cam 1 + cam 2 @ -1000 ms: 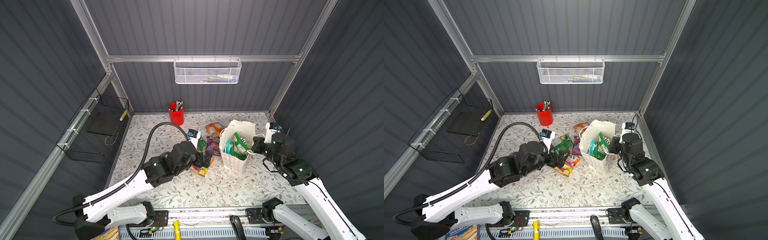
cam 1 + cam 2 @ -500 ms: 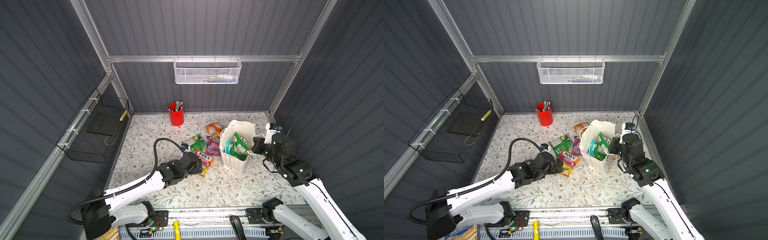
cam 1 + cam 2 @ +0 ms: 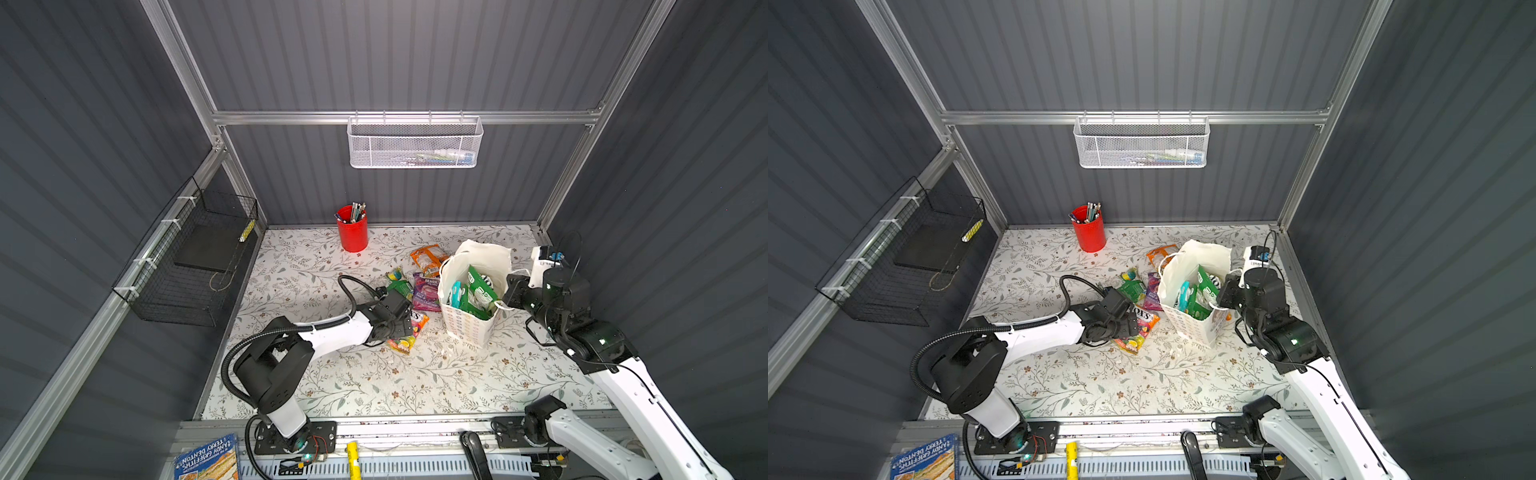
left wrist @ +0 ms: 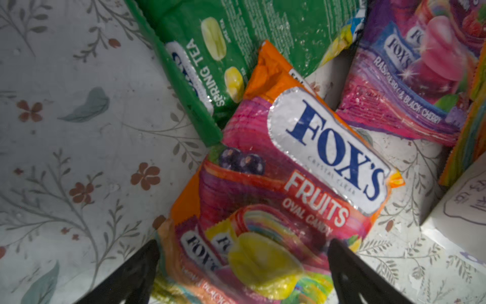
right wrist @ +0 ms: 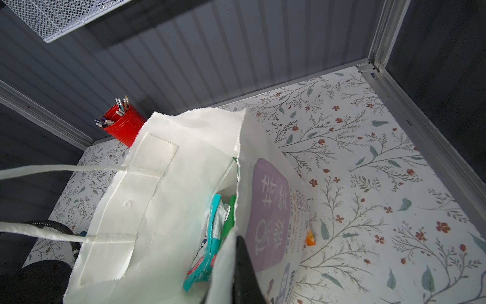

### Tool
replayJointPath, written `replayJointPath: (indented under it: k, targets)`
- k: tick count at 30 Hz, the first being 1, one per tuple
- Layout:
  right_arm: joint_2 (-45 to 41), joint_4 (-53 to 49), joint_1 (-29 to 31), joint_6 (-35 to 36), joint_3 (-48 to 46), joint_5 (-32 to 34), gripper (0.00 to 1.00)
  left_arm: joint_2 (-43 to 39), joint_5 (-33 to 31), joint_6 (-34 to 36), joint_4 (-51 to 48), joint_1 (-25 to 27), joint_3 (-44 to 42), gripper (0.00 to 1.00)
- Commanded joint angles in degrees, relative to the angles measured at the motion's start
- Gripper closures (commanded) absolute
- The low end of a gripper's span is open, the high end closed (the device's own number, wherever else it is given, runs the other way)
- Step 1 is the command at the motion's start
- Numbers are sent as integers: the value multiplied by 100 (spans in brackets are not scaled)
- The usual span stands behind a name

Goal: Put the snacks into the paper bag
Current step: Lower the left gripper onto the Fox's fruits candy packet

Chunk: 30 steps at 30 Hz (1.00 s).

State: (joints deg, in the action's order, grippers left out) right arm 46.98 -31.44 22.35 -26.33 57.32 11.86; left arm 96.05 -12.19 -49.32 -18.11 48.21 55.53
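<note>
In both top views we count one paper bag [image 3: 469, 332] on the worktop [image 3: 374, 386], four snacks [image 3: 426, 293] lying beside it, and teal and green ones inside. In the left wrist view the left gripper [image 4: 242, 252] gapes wide astride one packet [image 4: 289, 171] reading "FOX'S FRUITS OVAL CANDY", with two others marked "SPRING TEA" and "RASPBERRY & BLACK CHERRY". In the right wrist view the right gripper [image 5: 240, 252] is clenched on the bag's rim.

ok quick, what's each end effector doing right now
left end effector: open, over the fox's fruits packet, not gripping it
right end effector: closed on the paper bag rim
</note>
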Motion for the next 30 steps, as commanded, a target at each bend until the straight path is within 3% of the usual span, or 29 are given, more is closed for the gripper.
replayJointPath:
  k: [1,7,12,18,30]
  targets:
    - [-26,41,32,53,-28,-88,100,283,-149,-408,156,-35,50,0]
    - [-75,61,31,22,-45,-182,100,711,143,-618,522,-36,77,1]
    - [-40,63,31,12,-45,-304,100,903,-23,-810,699,-30,-95,6]
    - [-54,78,57,15,-72,-243,100,658,166,-985,1367,-7,-741,28]
    - [-83,-8,145,31,-12,-240,100,-25,-63,-1010,1404,19,-1295,63]
